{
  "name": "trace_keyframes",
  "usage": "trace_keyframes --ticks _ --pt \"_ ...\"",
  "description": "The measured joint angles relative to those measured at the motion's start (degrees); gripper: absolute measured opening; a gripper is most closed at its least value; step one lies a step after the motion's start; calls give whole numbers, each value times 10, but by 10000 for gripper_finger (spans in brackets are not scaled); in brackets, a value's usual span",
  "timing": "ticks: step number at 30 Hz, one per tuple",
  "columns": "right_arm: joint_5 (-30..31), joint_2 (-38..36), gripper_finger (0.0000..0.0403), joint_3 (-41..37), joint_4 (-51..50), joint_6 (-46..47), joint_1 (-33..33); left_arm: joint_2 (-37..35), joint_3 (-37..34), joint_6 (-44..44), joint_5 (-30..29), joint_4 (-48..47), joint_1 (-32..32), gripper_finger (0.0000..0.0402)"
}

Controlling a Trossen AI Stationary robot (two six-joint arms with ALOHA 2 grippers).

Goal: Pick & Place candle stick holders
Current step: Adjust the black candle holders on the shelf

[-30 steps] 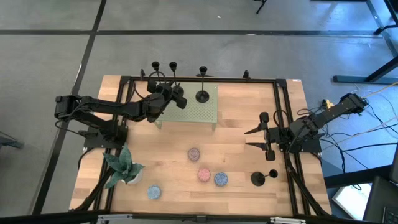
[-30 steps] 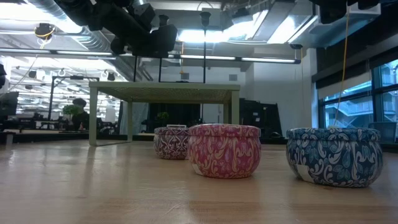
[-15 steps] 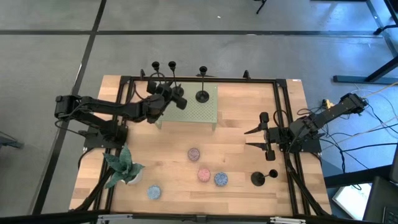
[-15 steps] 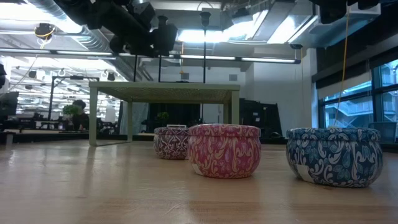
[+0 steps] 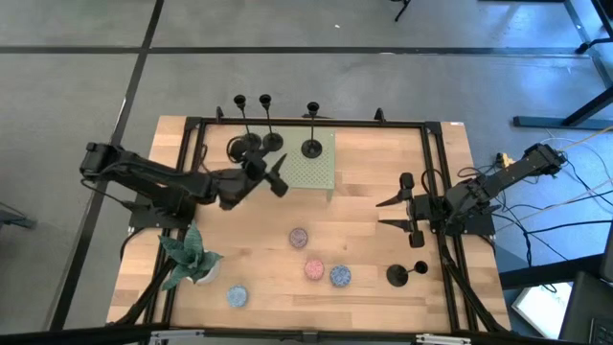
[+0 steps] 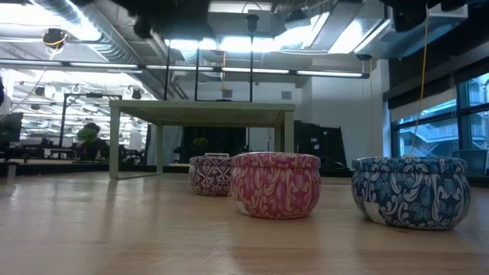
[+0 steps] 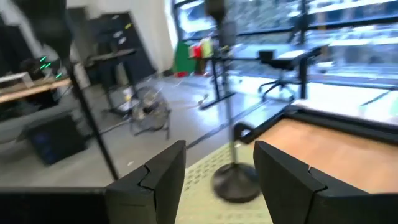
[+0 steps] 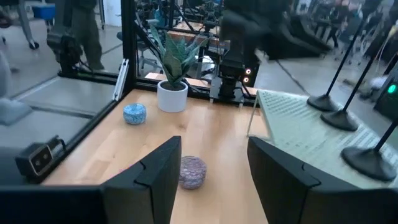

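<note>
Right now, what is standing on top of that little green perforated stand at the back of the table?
Three black candle stick holders stand on the green stand, along its far edge. The left pincer hangs above its near-left corner, covering that bit of its top.

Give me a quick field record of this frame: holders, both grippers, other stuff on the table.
holders on riser: three candle stick holders standing on the pale green riser
holder off riser: one on the table, near the right arm
left gripper: open, empty, over the riser's near edge
right gripper: open, empty, waiting at the table's right side
other: four candle tins, potted plant
</note>
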Motion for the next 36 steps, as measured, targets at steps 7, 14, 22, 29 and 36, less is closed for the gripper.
trace_keyframes --ticks 7,14,22,29,36 --pt "0 1 188 0 11 32 0 -90 0 24 1 -68 -96 184" --pt "27 9 188 0 23 47 0 -167 0 -55 23 -249 -176 182" --pt "184 103 188 0 161 17 -73 -187 0 -61 25 -304 -204 175" --pt "-11 194 188 0 299 2 -239 -187 0 -53 22 -304 -202 173" --pt "-207 276 188 9 358 29 -405 -187 0 -53 22 -300 -202 171"
